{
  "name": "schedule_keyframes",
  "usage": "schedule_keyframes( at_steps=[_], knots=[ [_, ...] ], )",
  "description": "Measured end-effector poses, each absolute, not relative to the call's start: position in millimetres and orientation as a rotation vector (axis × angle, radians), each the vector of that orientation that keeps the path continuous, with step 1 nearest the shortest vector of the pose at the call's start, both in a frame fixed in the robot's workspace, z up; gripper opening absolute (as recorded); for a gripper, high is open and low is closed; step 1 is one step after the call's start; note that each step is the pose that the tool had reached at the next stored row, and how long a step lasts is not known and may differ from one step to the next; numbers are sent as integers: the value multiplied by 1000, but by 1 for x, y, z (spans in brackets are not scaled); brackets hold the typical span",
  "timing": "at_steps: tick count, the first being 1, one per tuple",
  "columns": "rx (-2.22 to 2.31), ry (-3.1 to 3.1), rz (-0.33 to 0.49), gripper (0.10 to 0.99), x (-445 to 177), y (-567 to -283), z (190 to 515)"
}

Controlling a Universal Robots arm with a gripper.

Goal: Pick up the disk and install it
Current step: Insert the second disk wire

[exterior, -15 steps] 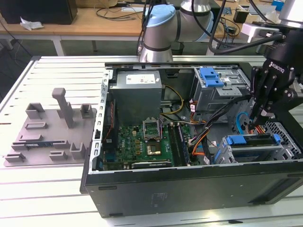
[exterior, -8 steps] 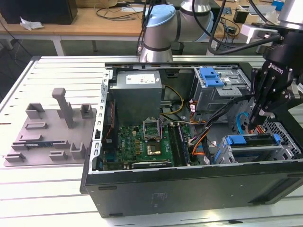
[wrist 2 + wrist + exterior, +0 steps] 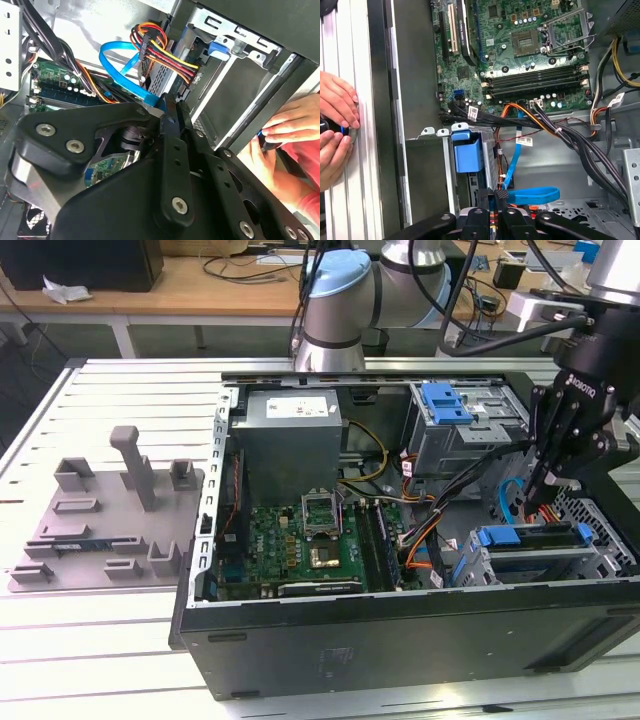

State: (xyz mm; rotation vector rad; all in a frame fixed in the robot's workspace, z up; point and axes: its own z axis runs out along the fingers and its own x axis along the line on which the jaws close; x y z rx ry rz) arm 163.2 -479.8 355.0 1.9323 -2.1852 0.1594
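Observation:
My black gripper [image 3: 541, 496] hangs inside the open computer case [image 3: 400, 640], at the exterior view's right, just above the front drive cage [image 3: 540, 562]. Its fingers nearly meet at the tips in both wrist views, most likely with something thin between them [image 3: 501, 194] [image 3: 171, 107]. A flat slab with a blue plastic bracket [image 3: 498, 536] lies in the top of that cage; it looks like the disk, though its silver face is hidden. The same blue bracket [image 3: 467, 152] sits in the cage bay, a short way from the fingertips.
A blue flat cable [image 3: 535, 194] and a bundle of coloured wires [image 3: 165, 50] run close by the fingers. A person's hands [image 3: 335, 125] hold something small outside the case wall. The motherboard [image 3: 300, 540], a grey power-supply box [image 3: 290, 435] and a grey parts tray [image 3: 110, 515] lie further off.

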Motion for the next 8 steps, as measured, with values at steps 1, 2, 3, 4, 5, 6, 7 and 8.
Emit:
schedule_keyframes(
  at_steps=[1,2,3,4,5,6,7,8],
  knots=[
    [1931,-2186,159,161,163,-480,355],
    [1931,-2187,159,161,163,-480,355],
    [1930,-2187,159,161,163,-480,355],
    [1930,-2187,159,161,163,-480,355],
    [1930,-2187,159,161,163,-480,355],
    [1930,-2187,159,161,163,-480,355],
    [1930,-2187,159,161,163,-480,355],
    [1930,-2187,159,161,163,-480,355]
  ],
)
